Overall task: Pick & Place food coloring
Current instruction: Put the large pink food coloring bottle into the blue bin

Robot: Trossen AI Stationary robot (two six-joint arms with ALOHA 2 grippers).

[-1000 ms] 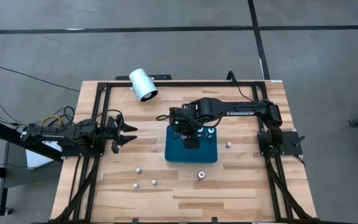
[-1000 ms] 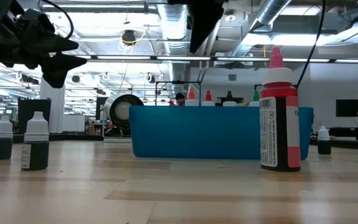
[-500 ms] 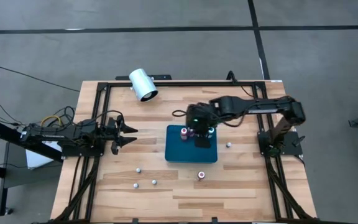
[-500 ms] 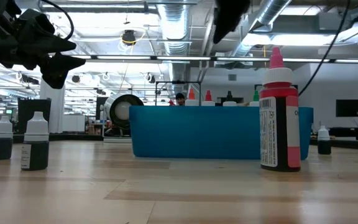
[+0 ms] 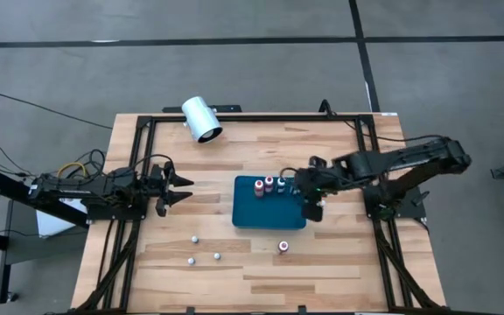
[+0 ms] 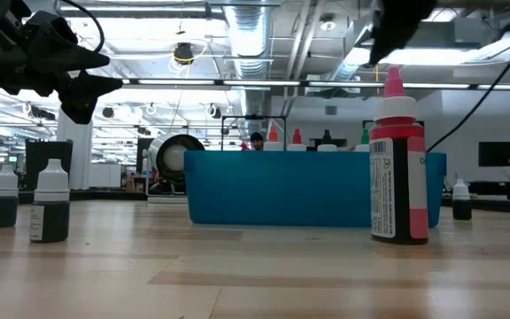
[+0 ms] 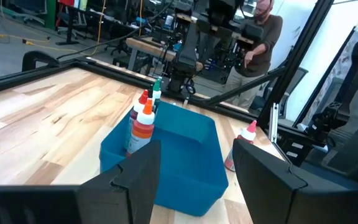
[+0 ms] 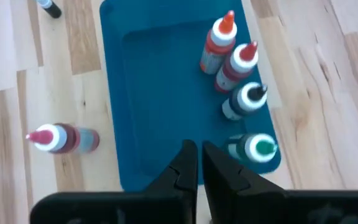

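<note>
The right end effector (image 5: pixel 313 210), clenched and empty, hangs over the blue plastic tray's (image 5: pixel 250 215) right edge; next comes drawing back to the right, away from the tray.

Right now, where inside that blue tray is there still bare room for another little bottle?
The blue tray is crowded only along its far edge, where four bottles stand in a row. The rest of its floor, toward the near rim, is bare. The shut right gripper hangs over the tray's right edge, so the left half is easiest.
</note>
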